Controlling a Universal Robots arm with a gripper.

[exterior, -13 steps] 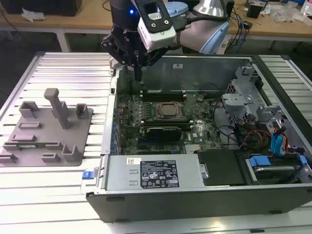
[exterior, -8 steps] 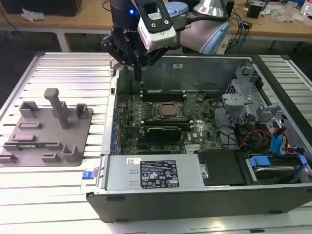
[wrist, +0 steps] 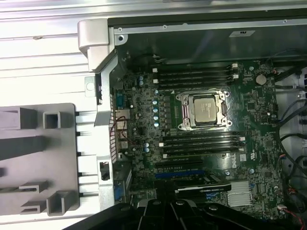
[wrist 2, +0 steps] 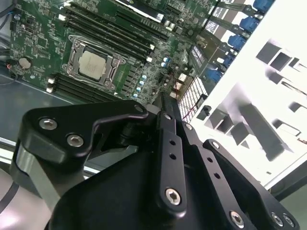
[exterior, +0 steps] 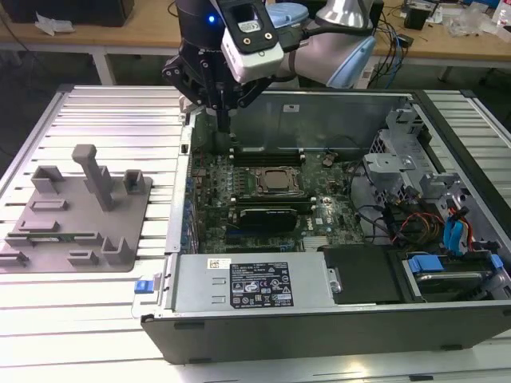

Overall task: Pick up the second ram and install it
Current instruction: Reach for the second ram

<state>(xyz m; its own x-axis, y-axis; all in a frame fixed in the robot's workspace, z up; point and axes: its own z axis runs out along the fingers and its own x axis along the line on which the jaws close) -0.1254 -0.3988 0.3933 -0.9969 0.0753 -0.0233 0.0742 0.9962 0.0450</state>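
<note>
While jaws hang shut over motherboard (exterior: 209, 187), no ram on tray (exterior: 120, 219)

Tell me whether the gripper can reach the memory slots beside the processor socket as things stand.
Likely yes: the case lies open, the gripper hangs just above the motherboard, and nothing covers the memory slots.

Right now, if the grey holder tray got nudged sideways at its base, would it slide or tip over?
Probably slide: the grey holder tray lies flat on a broad base on the ribbed table. It looks like moulded plastic, so likely stiff and fairly light. A push high on its tall post might rock it instead.
</note>
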